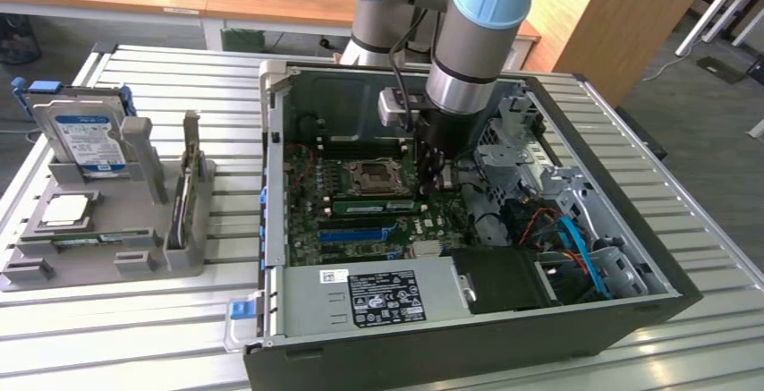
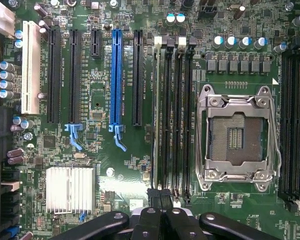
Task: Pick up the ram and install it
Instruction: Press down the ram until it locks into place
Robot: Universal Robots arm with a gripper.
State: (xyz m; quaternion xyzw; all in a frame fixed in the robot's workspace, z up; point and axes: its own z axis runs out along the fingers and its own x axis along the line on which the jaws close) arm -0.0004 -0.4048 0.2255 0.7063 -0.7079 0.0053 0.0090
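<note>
The ram [image 1: 376, 205] is a thin green stick standing on edge in a motherboard slot beside the empty processor socket [image 1: 372, 174], inside the open computer case. In the wrist view the ram [image 2: 156, 115] shows edge-on in the memory slot nearest the long black and blue card slots. My gripper [image 1: 436, 181] reaches down into the case at one end of that stick. Its black fingers [image 2: 162, 202] are shut together right over the slot's end latch. I cannot tell whether they touch the stick.
Three neighbouring memory slots [image 2: 177, 115] hold nothing. A grey holder [image 1: 179, 257] at the exterior view's left carries a blue-labelled hard drive [image 1: 86, 136], a silver-topped chip [image 1: 66, 210] and a thin green board [image 1: 78, 239]. Drive cages and cables [image 1: 573, 230] crowd the case beside the arm.
</note>
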